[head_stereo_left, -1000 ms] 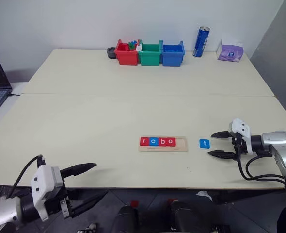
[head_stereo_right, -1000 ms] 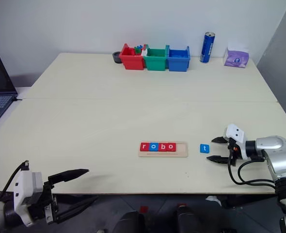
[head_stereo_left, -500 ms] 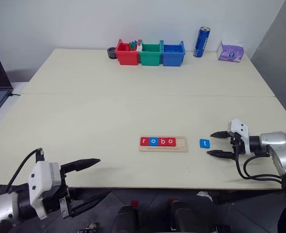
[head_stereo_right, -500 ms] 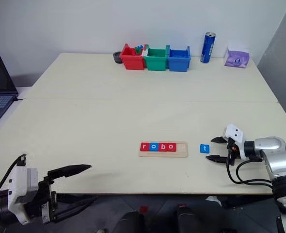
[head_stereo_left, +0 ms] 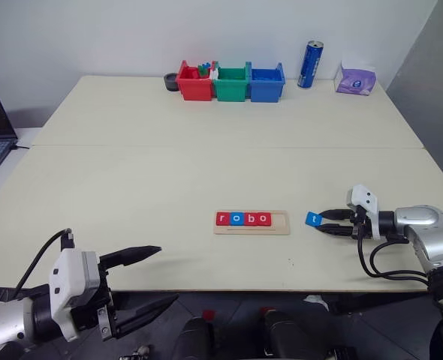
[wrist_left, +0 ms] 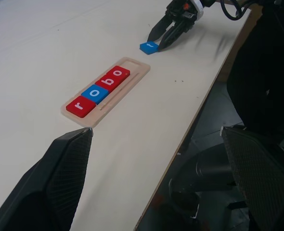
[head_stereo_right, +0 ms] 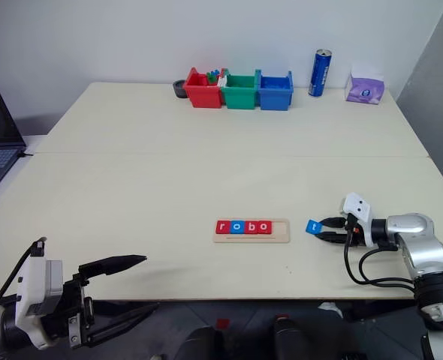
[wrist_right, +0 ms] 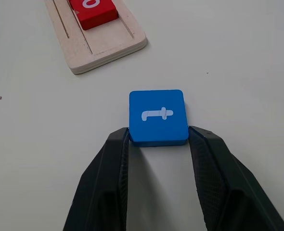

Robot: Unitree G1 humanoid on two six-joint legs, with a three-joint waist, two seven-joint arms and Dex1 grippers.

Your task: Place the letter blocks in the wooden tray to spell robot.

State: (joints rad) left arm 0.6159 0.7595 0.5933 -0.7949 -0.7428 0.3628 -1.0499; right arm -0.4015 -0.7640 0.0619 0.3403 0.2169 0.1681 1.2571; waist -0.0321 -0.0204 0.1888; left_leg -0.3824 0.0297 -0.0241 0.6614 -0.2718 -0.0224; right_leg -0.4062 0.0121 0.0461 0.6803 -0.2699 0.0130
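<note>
The right gripper (wrist_right: 157,139) has its two black fingers (wrist_right: 108,178) pressed against opposite edges of the small flat blue square tile marked with a white t (wrist_right: 158,117), pinching it at its near side. The tile sits at the fingertips with its far edge tipped slightly up off the pale table (head_stereo_left: 169,165). The right forearm reaches in low from the table's right edge, pointing toward the robot's left and slightly downward, a black cable looping beneath the wrist.

Just beyond the tile, apart from it, lies the long narrow pale wooden tray (head_stereo_left: 251,223) with a lengthwise groove. Four letter tiles (head_stereo_left: 243,218) sit in it touching side by side: red r, blue o, red b, red o. The slot at the tray's right end is bare.

The left gripper (head_stereo_left: 150,277) hangs off the near table edge at lower left, its fingers spread wide and holding nothing, aimed forward and to the right.
</note>
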